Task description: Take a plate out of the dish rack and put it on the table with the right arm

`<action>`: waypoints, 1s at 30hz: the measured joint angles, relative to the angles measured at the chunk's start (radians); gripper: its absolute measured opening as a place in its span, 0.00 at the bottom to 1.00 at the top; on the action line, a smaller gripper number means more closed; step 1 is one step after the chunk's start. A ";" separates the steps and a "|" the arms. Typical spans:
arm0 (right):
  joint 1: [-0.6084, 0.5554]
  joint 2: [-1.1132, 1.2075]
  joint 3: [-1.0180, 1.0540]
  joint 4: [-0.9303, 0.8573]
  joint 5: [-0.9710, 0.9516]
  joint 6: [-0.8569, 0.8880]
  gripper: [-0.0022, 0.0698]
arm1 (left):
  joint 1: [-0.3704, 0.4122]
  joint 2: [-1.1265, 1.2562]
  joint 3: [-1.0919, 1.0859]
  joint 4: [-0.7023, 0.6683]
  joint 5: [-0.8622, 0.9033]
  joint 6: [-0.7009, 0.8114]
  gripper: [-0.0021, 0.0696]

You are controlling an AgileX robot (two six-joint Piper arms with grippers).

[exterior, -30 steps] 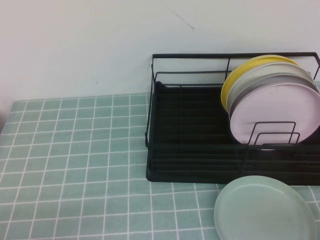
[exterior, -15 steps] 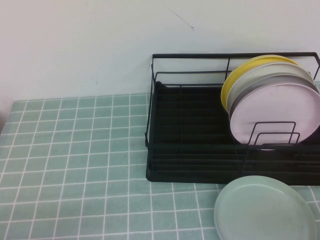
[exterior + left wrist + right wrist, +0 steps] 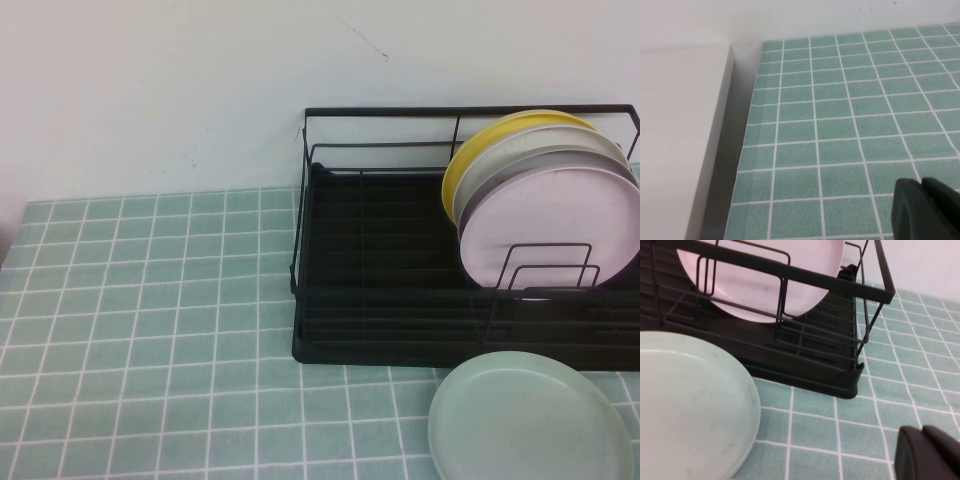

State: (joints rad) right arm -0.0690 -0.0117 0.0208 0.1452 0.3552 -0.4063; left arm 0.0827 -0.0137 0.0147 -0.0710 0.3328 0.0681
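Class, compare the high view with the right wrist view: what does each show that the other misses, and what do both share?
Only the high view shows the yellow plate and grey plate stacked upright behind the pink plate.

Only the right wrist view shows the right end effector, shut, hovering over the table beside the rack's corner.

Both share the dish rack, the pink plate, the mint-green plate lying flat and the tiled table. The left end effector appears in neither.

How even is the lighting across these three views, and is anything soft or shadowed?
High view: flat, even light, the pink plate in the dish rack crisp. Left wrist view: the left gripper, shut, is a blur at the edge, with a dark gap beside the table. Right wrist view: the right gripper, shut, is blurred; no glare on the mint-green plate.
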 joint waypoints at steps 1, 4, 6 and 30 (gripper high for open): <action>0.000 0.000 0.000 0.000 0.000 0.000 0.03 | 0.000 0.000 0.000 0.000 0.000 0.000 0.02; 0.000 0.000 0.000 0.000 0.000 0.000 0.03 | 0.000 0.000 0.000 0.000 0.000 0.000 0.02; 0.000 0.000 0.000 0.000 0.000 0.000 0.03 | 0.000 0.000 0.000 0.000 0.000 0.000 0.02; 0.000 0.000 0.000 0.013 -0.004 0.000 0.03 | 0.000 0.000 0.000 0.000 0.000 0.001 0.02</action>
State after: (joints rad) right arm -0.0690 -0.0117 0.0208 0.1581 0.3517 -0.4063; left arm 0.0827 -0.0137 0.0147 -0.0710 0.3328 0.0696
